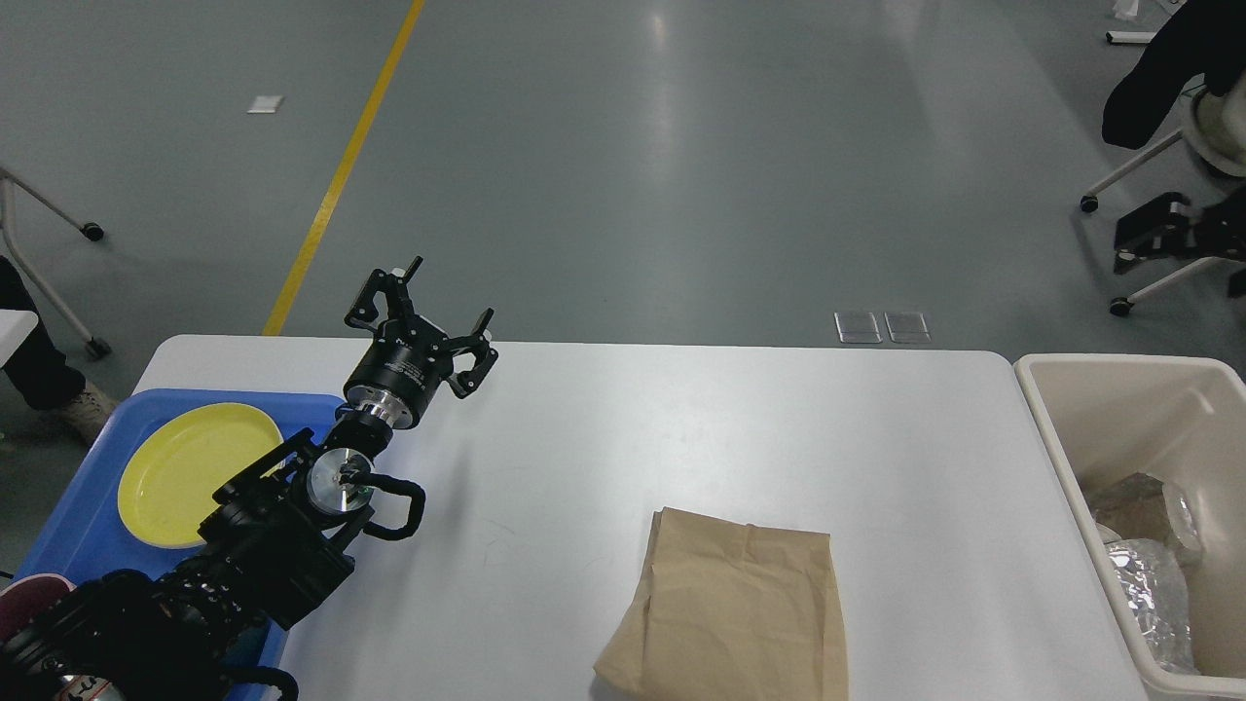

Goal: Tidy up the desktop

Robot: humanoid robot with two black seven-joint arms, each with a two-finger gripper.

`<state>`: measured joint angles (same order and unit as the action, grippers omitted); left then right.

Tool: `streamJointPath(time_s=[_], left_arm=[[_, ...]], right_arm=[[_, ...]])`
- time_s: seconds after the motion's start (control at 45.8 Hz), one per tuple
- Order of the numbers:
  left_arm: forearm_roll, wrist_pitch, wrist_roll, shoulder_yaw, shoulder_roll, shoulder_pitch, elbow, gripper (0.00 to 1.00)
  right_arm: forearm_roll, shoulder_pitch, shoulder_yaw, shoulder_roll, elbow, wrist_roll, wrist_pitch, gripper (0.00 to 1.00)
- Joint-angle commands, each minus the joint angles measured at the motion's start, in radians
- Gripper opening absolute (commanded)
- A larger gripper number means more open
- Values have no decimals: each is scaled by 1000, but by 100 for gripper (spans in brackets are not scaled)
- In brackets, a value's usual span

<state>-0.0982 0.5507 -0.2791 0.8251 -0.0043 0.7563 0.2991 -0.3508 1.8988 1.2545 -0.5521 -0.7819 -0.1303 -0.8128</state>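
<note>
Seemingly done so far: a yellow plate [195, 472] already lies in the blue tray [83, 526] at the left edge of the surface [681, 428], and crumpled foil [1154, 570] already sits in the beige bin [1119, 458] at the right end.
Left to do: the brown paper bag [735, 608] lies flat on the near middle of the surface, untouched; I judge it the last loose item.
Where the surface is: the white desktop fills the lower half of the view, tray on its left, bin just beside its right end.
Left claw [428, 312]: raised over the far left of the surface, fingers spread, holding nothing, well apart from the bag.
Right claw: partly in view at the right edge.
Counts: one plate, one tray, one bin, one paper bag, two arms showing.
Dark red cup [34, 594]: partly seen at the tray's near corner; cannot tell its contents.
Foil pieces: a heap, number unclear.
</note>
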Motion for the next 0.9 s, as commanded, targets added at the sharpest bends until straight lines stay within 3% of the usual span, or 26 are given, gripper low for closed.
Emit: streamJointPath(time_s=[0.0,0.153,0.393,0.59,0.874], left_arm=[[0,0,0,0,0,0,0,98],[0,0,0,0,0,0,0,98],[0,0,-2,0,0,0,0,98],[0,0,0,0,0,0,0,98],[0,0,0,0,0,0,0,98]], right_arm=[[-5,111,-10,83,-143,1,-72,100],[-5,204,-85,130,-436,3,-85,100],[-5,76,-245,133,-600,3,-72,100],[-30,-134,-339,141,-504,5,-5,100],[-43,-487,-435,179,-67,-2,40,100]])
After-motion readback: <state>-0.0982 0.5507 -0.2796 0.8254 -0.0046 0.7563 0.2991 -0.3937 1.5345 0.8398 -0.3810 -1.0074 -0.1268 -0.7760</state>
